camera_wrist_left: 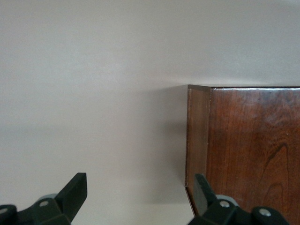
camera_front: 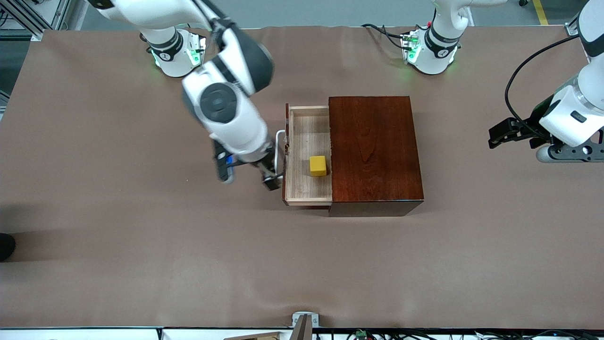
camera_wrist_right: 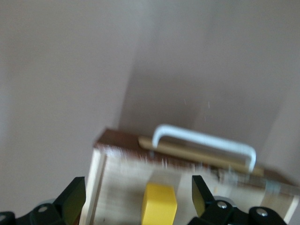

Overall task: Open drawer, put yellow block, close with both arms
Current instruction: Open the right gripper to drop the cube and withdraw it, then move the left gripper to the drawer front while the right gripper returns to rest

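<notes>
A: Where does the job stand?

B: The pale light-wood drawer (camera_front: 309, 156) with its dark reddish-brown front and white bar handle (camera_front: 279, 146) is pulled out of the glossy mahogany rectangular box (camera_front: 375, 153), and the small bright yellow cube (camera_front: 318, 165) sits in the tray, close to the box's mouth. I judge that closing is what remains.

A: And the end effectors?

B: The right arm's black two-finger end effector (camera_front: 271, 175) hangs just beside the drawer front, fingers spread, pinching nothing. The left arm's end effector (camera_front: 501, 133) waits over the brown table (camera_front: 141, 236) toward the left arm's end, also spread and empty, well apart from the box.

A: Next?

B: Probably a push on the drawer front, with the left arm bracing the box.
</notes>
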You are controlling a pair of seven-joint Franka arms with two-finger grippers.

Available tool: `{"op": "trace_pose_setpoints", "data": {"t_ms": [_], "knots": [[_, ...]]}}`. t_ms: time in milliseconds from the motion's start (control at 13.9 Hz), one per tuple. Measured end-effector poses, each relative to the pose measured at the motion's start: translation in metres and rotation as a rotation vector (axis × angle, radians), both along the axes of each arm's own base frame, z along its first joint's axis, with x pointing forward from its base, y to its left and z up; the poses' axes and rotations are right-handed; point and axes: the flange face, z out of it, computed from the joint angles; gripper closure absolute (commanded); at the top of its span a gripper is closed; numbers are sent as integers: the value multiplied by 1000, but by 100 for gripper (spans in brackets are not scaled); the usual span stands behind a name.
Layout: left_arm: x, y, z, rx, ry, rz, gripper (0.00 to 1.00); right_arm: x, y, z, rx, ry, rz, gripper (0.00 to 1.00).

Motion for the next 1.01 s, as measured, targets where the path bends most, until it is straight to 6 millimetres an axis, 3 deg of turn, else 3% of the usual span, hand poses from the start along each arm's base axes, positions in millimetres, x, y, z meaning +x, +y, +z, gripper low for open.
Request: {"op": "trace_pose_setpoints", "data": {"t_ms": [216, 577, 794, 1010], "knots": [[0, -4, 0, 0, -1, -2, 0, 24, -74, 1, -9, -17, 157, 0], [-2, -10, 5, -2, -13, -4, 0, 42, -186, -1, -17, -27, 372, 0], [-7, -33, 10, -7, -20, -45, 0, 42, -248, -3, -20, -33, 518, 0], [-16, -65, 15, -12, -29, -101, 0, 41, -315, 8, -44, -53, 645, 0]]}}
